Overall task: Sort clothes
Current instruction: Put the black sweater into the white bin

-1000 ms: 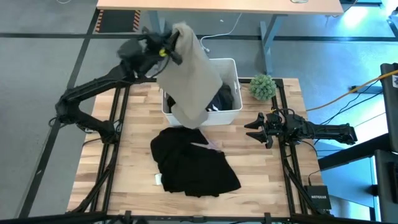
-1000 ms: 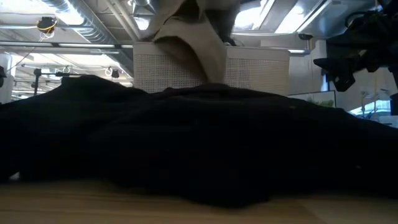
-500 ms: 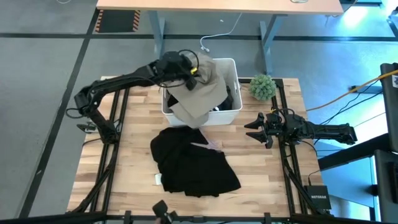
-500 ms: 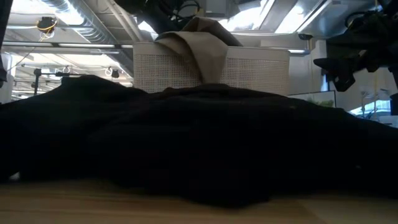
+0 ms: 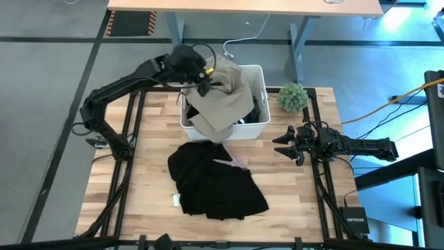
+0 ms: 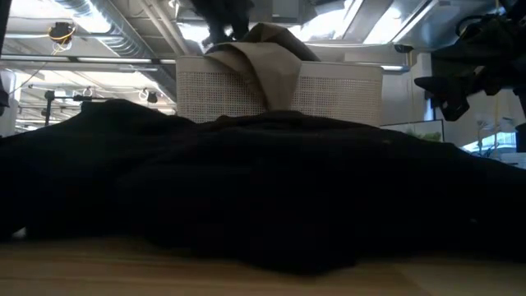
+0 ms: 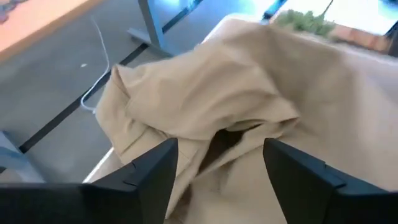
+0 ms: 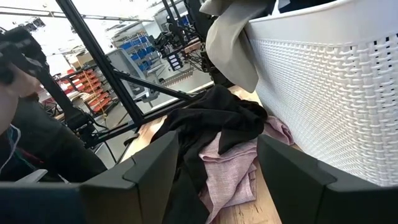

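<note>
Draping over the bin [image 5: 258, 126] rim, khaki garment [image 5: 223, 104] is released by open left fingers [image 5: 202, 78]; black [image 5: 215, 179] and pink [image 8: 229, 177] garments are left on counter; right fingers [image 5: 283, 144] held open, idle.

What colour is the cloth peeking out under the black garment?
Mottled pink garment, clearest in the right wrist view.

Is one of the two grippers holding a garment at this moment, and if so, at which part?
Nothing is held. The left gripper stands open above the beige garment draped over the white bin. The right gripper is open and empty beside the bin.
</note>
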Motion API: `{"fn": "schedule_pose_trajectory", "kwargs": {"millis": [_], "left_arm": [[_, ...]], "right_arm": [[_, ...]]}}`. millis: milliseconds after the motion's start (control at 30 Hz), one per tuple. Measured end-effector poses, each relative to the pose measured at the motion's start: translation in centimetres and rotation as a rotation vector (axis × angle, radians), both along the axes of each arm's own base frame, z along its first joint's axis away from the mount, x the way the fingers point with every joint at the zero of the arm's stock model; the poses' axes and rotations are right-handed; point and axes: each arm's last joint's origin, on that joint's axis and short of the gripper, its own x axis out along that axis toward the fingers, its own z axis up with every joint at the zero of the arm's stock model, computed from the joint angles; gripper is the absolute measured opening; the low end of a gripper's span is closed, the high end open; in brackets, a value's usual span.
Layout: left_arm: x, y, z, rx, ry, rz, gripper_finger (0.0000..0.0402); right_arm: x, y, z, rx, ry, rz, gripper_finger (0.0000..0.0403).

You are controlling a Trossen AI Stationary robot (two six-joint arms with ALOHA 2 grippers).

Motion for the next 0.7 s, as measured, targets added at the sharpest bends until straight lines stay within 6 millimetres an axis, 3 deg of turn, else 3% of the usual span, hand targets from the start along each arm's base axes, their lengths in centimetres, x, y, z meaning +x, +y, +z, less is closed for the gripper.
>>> {"fn": "schedule_pose_trajectory", "kwargs": {"millis": [400, 533, 700], "left_arm": [[-5.7, -8.1, 5.0, 0.119, -0.165, -0.208, 0.0230], [-7.4, -10.8, 4.3, 0.090, -0.195, -0.285, 0.0230], [-8.9, -14.1, 1.7, 0.017, -0.212, -0.386, 0.0230]], "right_arm": [[0.0, 0.0, 0.0, 0.000, 0.000, 0.000, 0.0237], [0.0, 0.0, 0.0, 0.000, 0.000, 0.000, 0.0237], [0.0, 0.0, 0.0, 0.000, 0.000, 0.000, 0.0237]]}}
